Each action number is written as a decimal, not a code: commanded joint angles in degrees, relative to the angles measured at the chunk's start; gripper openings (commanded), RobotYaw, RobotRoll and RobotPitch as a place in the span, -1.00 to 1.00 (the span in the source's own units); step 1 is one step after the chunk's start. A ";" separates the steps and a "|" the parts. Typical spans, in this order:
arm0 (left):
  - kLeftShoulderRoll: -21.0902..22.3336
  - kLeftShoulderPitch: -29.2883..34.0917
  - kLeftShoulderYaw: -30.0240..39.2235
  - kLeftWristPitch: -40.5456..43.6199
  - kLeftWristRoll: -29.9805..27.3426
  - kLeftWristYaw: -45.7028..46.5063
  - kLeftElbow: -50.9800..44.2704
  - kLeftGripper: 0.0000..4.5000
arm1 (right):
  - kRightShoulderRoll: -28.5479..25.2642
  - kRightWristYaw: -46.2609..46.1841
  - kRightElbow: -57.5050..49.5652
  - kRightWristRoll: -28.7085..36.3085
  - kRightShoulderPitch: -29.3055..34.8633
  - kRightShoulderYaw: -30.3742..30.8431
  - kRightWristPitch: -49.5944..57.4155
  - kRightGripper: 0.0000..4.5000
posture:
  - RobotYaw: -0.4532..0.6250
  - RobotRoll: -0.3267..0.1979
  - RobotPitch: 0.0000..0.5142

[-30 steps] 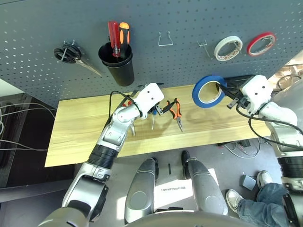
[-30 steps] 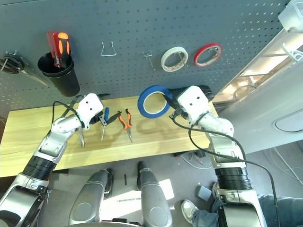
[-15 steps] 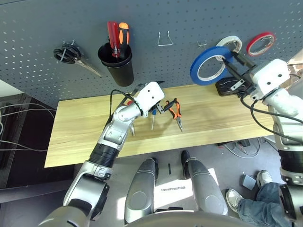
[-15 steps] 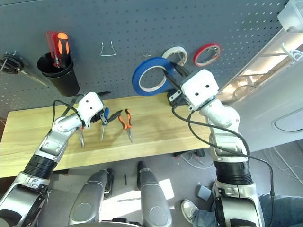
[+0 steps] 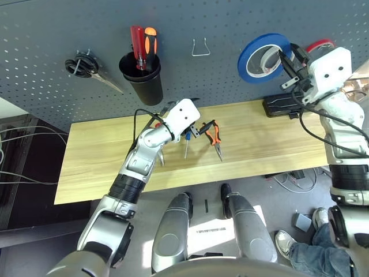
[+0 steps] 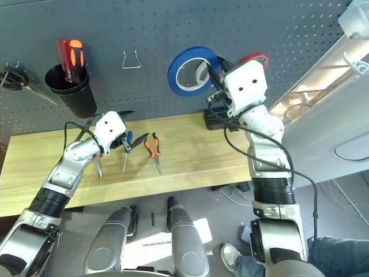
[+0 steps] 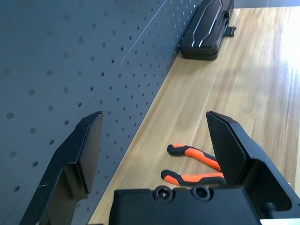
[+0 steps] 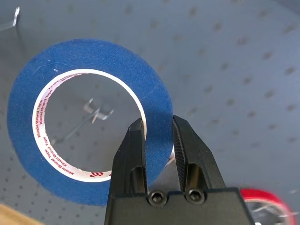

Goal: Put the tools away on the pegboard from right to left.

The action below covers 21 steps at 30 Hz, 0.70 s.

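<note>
Lifting fast in the left eye view, the right gripper now carries the blue tape roll up off the table level and against the pegboard — a second ago that roll hung low, just above the bench's far edge, and now it overlaps the white tape roll already hanging there. Meanwhile the left gripper stays parked over the bench, beside the orange-and-black pliers and the blue-handled screwdriver, which lie untouched on the wood. Over to the right eye view — same story, with the roll raised in front of the board and the red tape roll peeking out behind the wrist. Left wrist view: jaws spread wide, nothing between them, pliers lying beyond on the table. Right wrist view: both fingers pinch the roll's wall, one inside the ring and one outside, and a bare metal hook shows straight through the hole. My read: the first tool, rightmost in order, is lined up for hanging — it only needs pushing on and releasing.
</note>
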 commanded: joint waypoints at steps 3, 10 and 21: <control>-0.12 0.88 -0.02 0.30 0.13 0.34 0.96 1.00 | 2.00 -1.13 7.59 -2.26 -2.08 2.62 -0.58 -0.54 | 0.09 0.25 0.10; 0.13 1.26 0.33 2.41 -0.13 0.56 0.13 1.00 | 2.20 1.77 4.10 -0.72 2.86 3.54 -1.08 0.48 | 0.10 0.25 0.13; 4.94 -0.16 -2.12 5.10 1.70 -5.54 1.02 1.00 | 8.71 8.32 1.43 11.93 10.78 2.45 41.87 0.97 | 0.07 0.25 0.17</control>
